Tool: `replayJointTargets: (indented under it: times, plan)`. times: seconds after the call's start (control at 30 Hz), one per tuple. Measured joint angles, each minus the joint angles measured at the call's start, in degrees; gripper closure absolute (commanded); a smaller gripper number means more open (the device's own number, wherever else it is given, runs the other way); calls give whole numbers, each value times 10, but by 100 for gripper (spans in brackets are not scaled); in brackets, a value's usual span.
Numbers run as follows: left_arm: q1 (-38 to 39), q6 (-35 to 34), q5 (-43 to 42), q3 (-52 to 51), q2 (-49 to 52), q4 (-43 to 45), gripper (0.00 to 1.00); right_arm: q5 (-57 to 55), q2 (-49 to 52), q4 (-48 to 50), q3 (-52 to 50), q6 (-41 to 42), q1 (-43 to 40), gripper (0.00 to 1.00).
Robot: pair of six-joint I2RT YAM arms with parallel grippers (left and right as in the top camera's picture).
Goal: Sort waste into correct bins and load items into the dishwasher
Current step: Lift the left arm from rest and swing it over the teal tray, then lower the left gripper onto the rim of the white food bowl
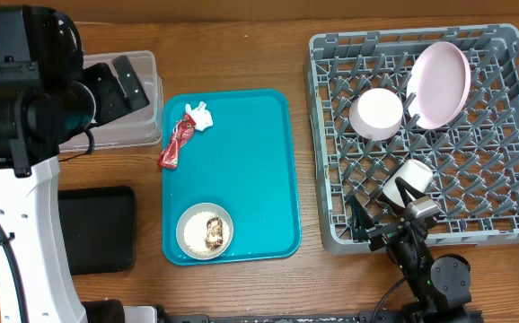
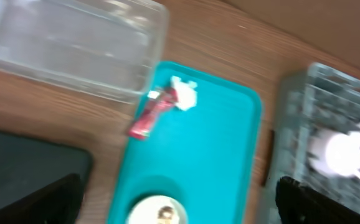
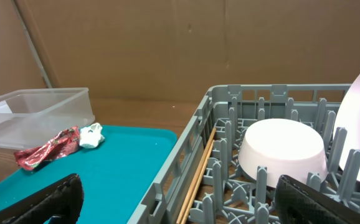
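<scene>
Upper left overhead, my left gripper (image 1: 123, 90) hangs spread above the clear bin (image 1: 152, 126). The wrapper (image 1: 175, 148) and tissue (image 1: 200, 117) lie on the tray (image 1: 259, 179), bare teal rightward. Only overhead shows the scrap bowl (image 1: 205, 231) whole. My right gripper (image 1: 383, 206), spread, is at the rack (image 1: 327, 135), lower edge.

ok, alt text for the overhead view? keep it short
Teal tray on a wooden table holds a red wrapper, a white tissue and a small bowl of scraps. Right of it, a grey dish rack holds a pink plate, white bowl and white cup; a clear bin and a black tray sit left.
</scene>
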State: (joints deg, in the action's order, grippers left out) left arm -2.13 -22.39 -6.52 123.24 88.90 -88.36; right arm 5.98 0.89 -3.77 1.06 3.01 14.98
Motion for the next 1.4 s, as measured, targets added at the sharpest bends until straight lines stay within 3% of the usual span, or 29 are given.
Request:
replayJointTargets:
  times: [0.17,0.43,0.53,0.67,0.7,0.83,1.2,1.4]
  plan:
    - [26,2,-70,0,13,-17,0,0,0,0,0,0,0,0]
    - [161,3,0,-3,122,-11,0,0,0,0,0,0,0,0]
    - [184,2,-10,-8,171,5,12,0,0,0,0,0,0,0]
    - [202,5,-35,-11,215,10,14,0,0,0,0,0,0,0]
    - [209,4,-26,-12,222,14,9,0,0,0,0,0,0,0]
    - [232,0,27,-12,225,19,7,0,0,0,0,0,0,0]
    - [313,-21,144,-12,320,-24,13,0,0,0,0,0,0,0]
    - [299,-36,158,-20,360,-52,13,0,0,0,0,0,0,0]
